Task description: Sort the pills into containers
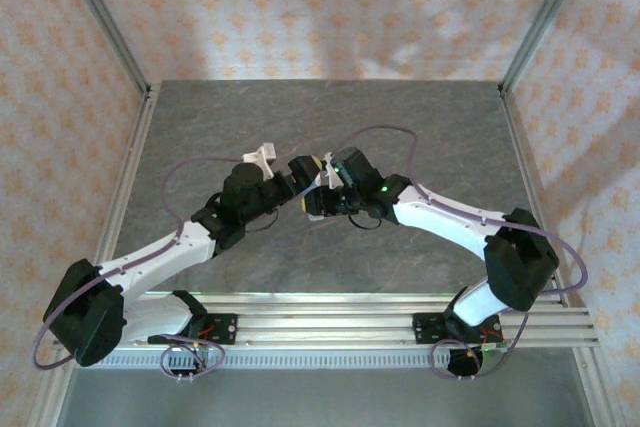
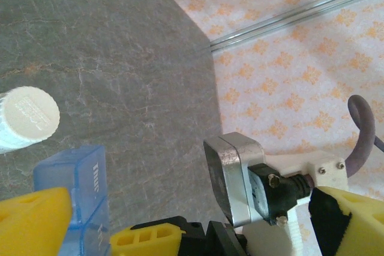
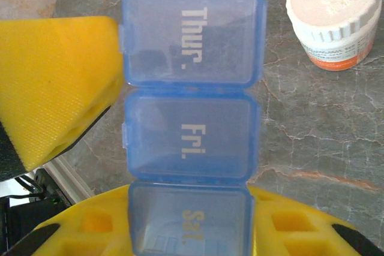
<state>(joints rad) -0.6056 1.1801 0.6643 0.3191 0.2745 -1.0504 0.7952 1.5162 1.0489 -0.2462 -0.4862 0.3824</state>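
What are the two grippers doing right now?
Left gripper: open, holding nothing.
Right gripper: closed on the blue pill box.

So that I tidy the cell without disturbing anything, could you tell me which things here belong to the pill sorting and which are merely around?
For the job: blue pill box, Thur., Fri., Sat. lids showing; white-capped bottle, probably the pills' source.
Merely around: purple cable; metal frame rail; patterned backdrop.
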